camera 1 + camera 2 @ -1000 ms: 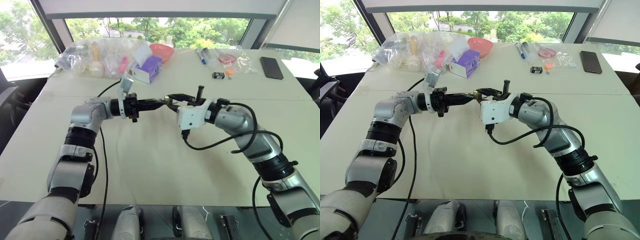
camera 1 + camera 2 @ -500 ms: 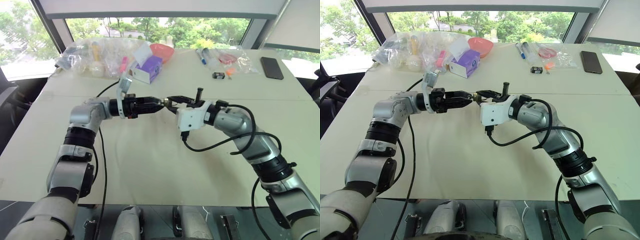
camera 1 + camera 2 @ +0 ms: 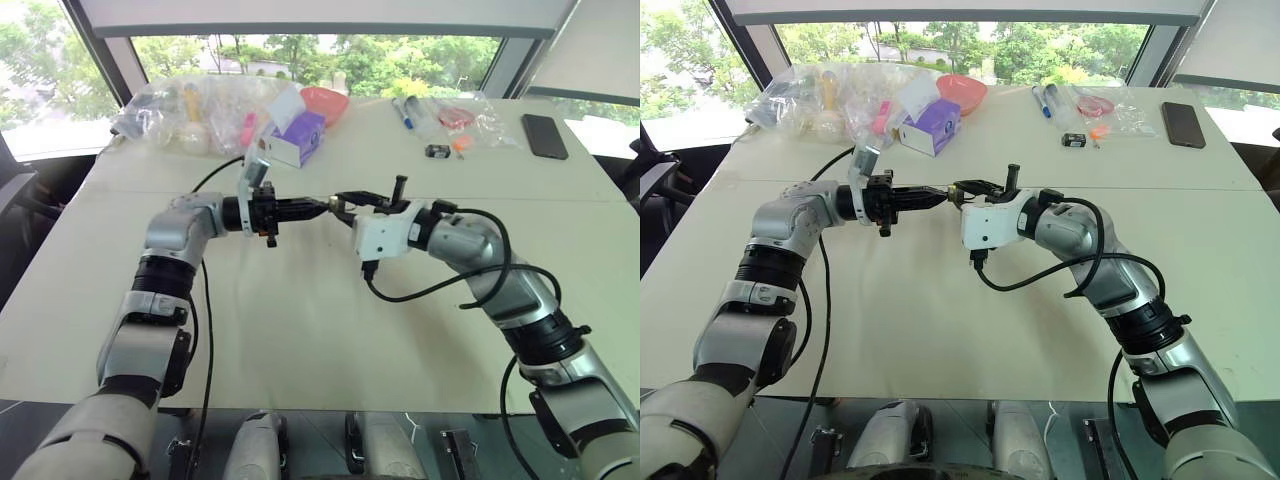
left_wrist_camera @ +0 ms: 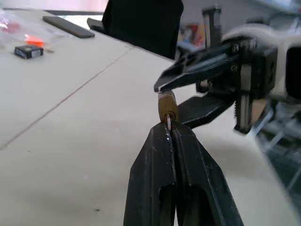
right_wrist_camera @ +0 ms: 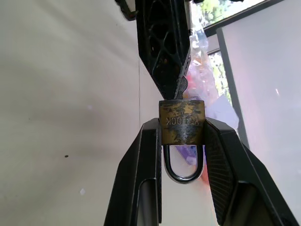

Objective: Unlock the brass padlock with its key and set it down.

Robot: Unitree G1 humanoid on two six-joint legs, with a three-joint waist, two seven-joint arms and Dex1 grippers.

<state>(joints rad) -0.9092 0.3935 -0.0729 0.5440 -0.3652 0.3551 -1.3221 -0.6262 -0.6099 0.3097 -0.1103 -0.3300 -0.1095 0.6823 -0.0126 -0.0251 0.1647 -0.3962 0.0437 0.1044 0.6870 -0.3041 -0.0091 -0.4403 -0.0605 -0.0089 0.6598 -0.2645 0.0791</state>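
At frame centre, above the pale tabletop (image 3: pixel 300 330), the right gripper (image 5: pixel 181 136) pinches a small dull-brass padlock (image 5: pixel 182 121) between its two black fingers, silver shackle toward the wrist. The left gripper (image 4: pixel 169 129), fingers pressed together, clamps what looks like a thin metal key (image 4: pixel 168 121) at the padlock's base.

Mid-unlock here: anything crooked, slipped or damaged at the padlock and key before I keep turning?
Nothing stands out. The right pincer grips the brass padlock squarely by its body, shackle seated between the fingers. The left pincer is shut on the key, which meets the padlock's end in line, not skewed. Both are held above the table.
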